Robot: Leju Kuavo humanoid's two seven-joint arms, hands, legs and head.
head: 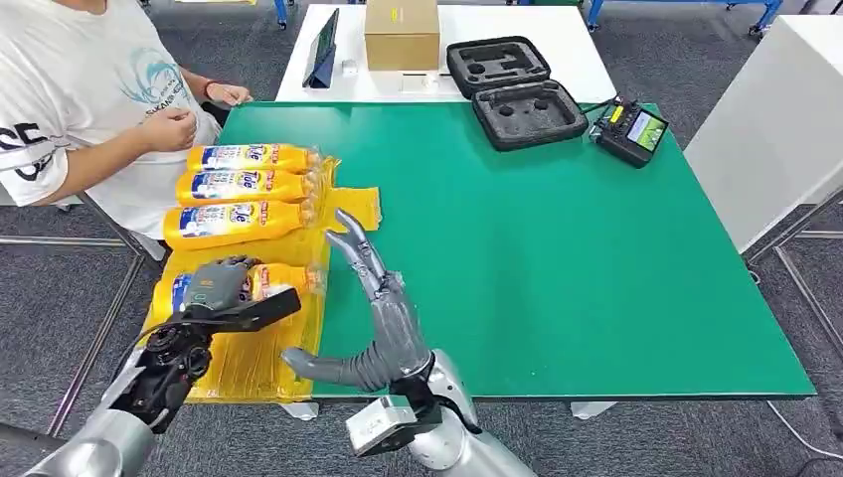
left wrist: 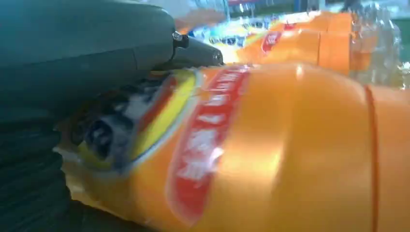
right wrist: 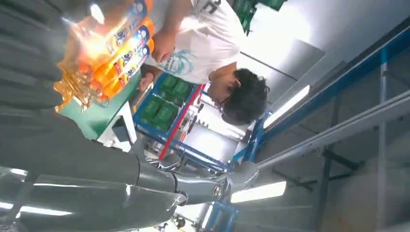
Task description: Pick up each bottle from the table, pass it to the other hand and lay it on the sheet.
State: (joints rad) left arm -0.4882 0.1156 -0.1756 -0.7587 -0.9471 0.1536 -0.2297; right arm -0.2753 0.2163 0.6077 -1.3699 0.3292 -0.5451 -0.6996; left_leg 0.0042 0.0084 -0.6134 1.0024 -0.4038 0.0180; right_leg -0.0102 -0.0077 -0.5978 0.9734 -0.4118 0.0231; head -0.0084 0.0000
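Note:
Three orange bottles (head: 249, 186) with blue and yellow labels lie side by side on the yellow sheet (head: 253, 363), at the left edge of the green table (head: 557, 248). A fourth bottle (head: 283, 278) lies on the sheet nearer to me, and my left hand (head: 221, 288) is open over its label. The left wrist view has this bottle (left wrist: 290, 145) very close under my left hand (left wrist: 72, 58). My right hand (head: 383, 313) hovers just right of that bottle's cap end, fingers spread and holding nothing. In the right wrist view my right hand (right wrist: 72, 159) is large and the bottles (right wrist: 121, 53) lie beyond it.
A person (head: 80, 109) in a white T-shirt stands at the table's far left corner, hands near the farthest bottle. At the back are a black foam case (head: 515, 89), a controller with a screen (head: 630, 130), a cardboard box (head: 402, 33) and a tablet (head: 324, 48). A white cabinet (head: 775, 129) stands to the right.

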